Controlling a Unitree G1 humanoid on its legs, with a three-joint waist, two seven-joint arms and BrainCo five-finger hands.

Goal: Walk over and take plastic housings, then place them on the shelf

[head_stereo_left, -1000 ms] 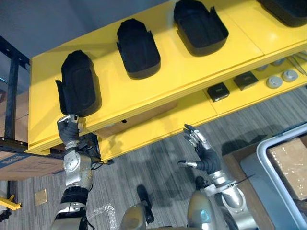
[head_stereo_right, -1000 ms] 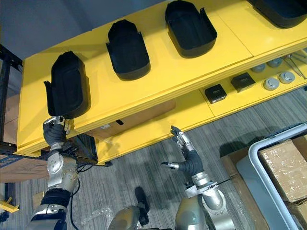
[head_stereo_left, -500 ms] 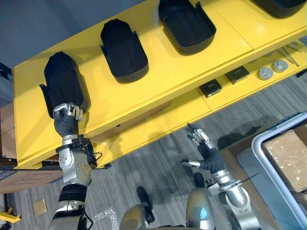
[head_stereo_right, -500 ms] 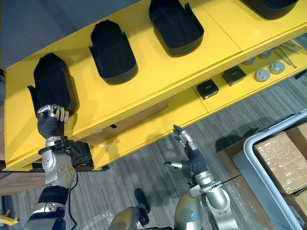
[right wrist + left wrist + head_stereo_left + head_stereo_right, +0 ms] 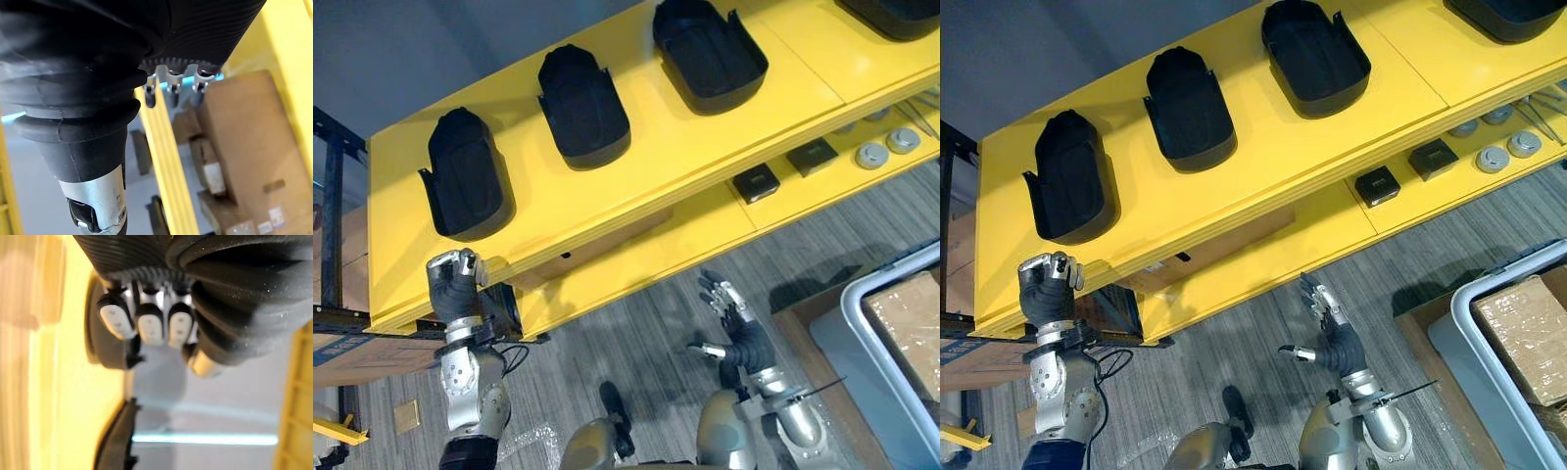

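Since half a second ago the left hand [image 5: 453, 281] has come off the leftmost housing [image 5: 465, 186] and now sits at the front edge of the yellow top shelf [image 5: 656, 147], apart from the part. Its fingers are curled into a fist around nothing (the wrist view shows the pale tips tucked in). That black plastic housing lies on the top shelf, with a second housing [image 5: 582, 108] and a third housing [image 5: 709, 51] in a row beside it and a fourth housing [image 5: 896, 15] partly in view at the far end. The right hand [image 5: 732, 315] hangs over the grey floor, fingers spread, holding nothing. On the lower shelf [image 5: 695, 220] lie small black blocks [image 5: 758, 183] and round silver discs [image 5: 871, 155]. A grey bin [image 5: 862, 323] holds a cardboard box [image 5: 909, 328].
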